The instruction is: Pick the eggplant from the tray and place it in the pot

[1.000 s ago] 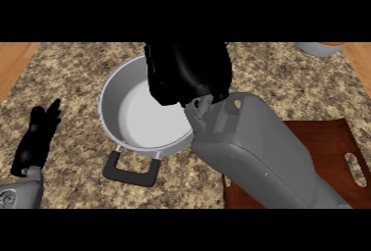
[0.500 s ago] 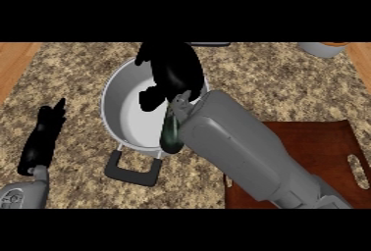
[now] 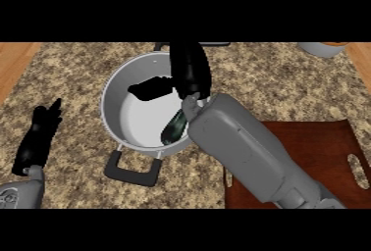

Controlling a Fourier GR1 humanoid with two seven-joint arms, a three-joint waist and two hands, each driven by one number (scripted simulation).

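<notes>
The silver pot (image 3: 119,105) with black handles stands at centre left of the counter. The dark eggplant (image 3: 174,128) lies inside it, leaning against the right inner wall, partly hidden by my right wrist. My right hand (image 3: 190,71) hovers over the pot's right rim, open, with fingers stretched away and thumb pointing left; it holds nothing. The brown tray (image 3: 319,147) lies at the right, partly under my right forearm. My left hand (image 3: 39,137) rests open at the left edge, fingers up.
A grey bowl (image 3: 320,48) with something orange in it stands at the far right corner. The pot's near handle (image 3: 132,169) sticks out toward me. Wooden strips border the granite counter on both sides.
My right hand has opened and stretched out above the pot. The eggplant has left the hand and now rests inside the pot. The left hand has barely moved.
</notes>
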